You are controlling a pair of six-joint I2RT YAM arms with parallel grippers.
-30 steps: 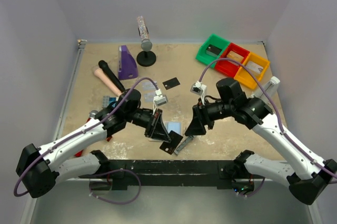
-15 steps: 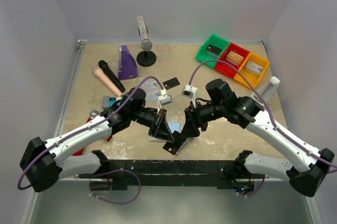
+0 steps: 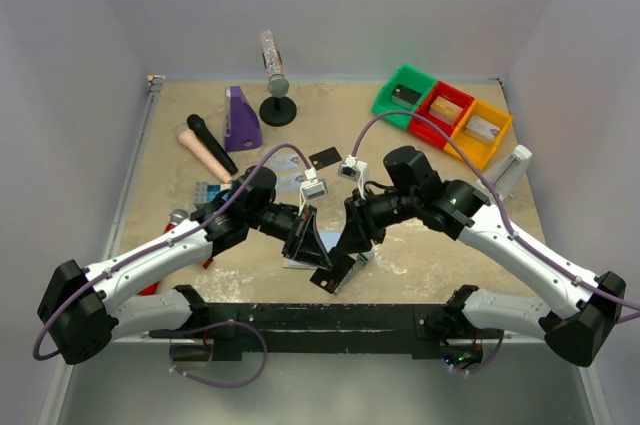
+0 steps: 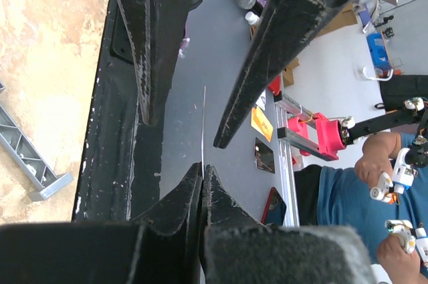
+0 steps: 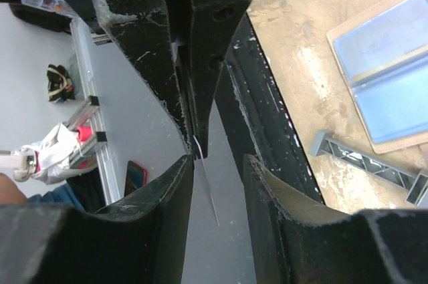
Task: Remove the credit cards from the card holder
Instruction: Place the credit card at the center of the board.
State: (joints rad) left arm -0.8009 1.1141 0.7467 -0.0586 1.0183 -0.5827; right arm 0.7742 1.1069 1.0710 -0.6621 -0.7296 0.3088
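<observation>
My left gripper (image 3: 318,263) is shut on a black credit card (image 3: 326,278) and holds it above the table's near edge. The card shows edge-on as a thin line in the left wrist view (image 4: 202,123) and the right wrist view (image 5: 208,187). My right gripper (image 3: 350,253) is open, with its fingers on either side of that card, not touching it (image 5: 217,158). The card holder (image 5: 391,90) lies open on the table, blue-grey panels up, partly hidden under the grippers (image 3: 322,241). Another black card (image 3: 324,157) lies further back.
A grey bar-shaped tool (image 5: 374,167) lies beside the card holder near the front edge. A blue studded block (image 3: 207,190), a purple object (image 3: 241,117), a black-and-tan handle (image 3: 207,145) and a stand (image 3: 277,105) are at the left. Green, red and yellow bins (image 3: 440,115) stand at the back right.
My right gripper has moved left to the left gripper, and its open fingers now straddle the held card. The left gripper shifted slightly right, still holding the card.
</observation>
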